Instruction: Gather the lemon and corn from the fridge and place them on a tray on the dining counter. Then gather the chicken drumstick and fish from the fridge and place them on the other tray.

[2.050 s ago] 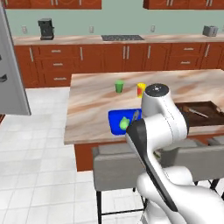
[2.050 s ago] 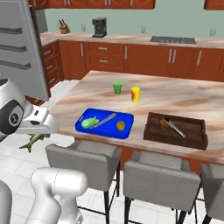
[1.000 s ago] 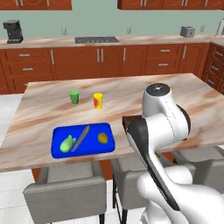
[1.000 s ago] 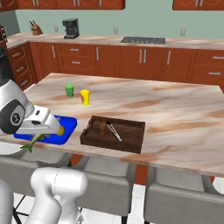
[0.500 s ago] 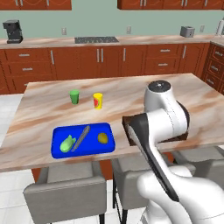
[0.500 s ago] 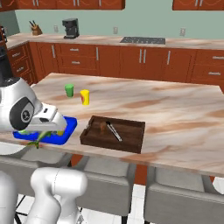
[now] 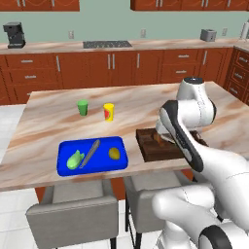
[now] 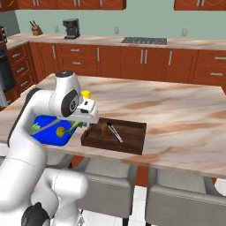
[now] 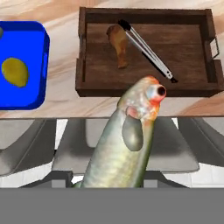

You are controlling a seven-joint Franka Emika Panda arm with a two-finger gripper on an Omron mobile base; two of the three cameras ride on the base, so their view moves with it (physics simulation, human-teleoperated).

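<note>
Gripping the fish [image 9: 127,148], the end effector [image 8: 76,126] hangs just short of the brown tray [image 9: 87,85]

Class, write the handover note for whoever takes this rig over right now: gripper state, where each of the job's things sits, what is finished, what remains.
Gripper: shut on the fish, held over the chairs at the counter's near edge, short of the brown tray.
Blue tray: lemon and corn are in it, beside a long utensil.
Brown tray: chicken drumstick lies inside next to tongs.
Done: lemon, corn, drumstick placed.
Left: carry the fish forward over the brown tray and release it there.
</note>
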